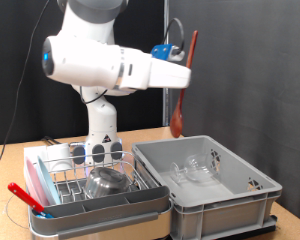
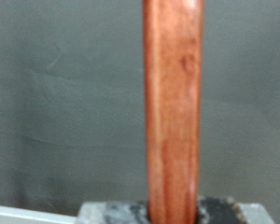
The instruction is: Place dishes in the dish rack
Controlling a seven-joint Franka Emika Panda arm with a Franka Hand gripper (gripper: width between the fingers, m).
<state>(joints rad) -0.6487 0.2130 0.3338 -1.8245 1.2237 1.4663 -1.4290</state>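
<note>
My gripper [image 1: 180, 60] is raised high above the table and is shut on a long brown wooden spoon [image 1: 179, 100], which hangs bowl-end down over the grey crate. In the wrist view the spoon's handle [image 2: 173, 103] runs between my dark fingertips [image 2: 107, 213]. The dish rack [image 1: 65, 165], a wire grid on a white-pink tray with a grey front trough [image 1: 110, 210], stands at the exterior view's lower left. A shiny steel bowl [image 1: 108, 182] lies in it. A clear glass lies in the grey crate.
The large grey plastic crate [image 1: 252, 190] stands to the right of the rack. A red-handled utensil [image 1: 25, 195] sticks out of the rack's trough at the left. The robot's base [image 1: 102, 130] rises behind the rack. A black curtain hangs behind.
</note>
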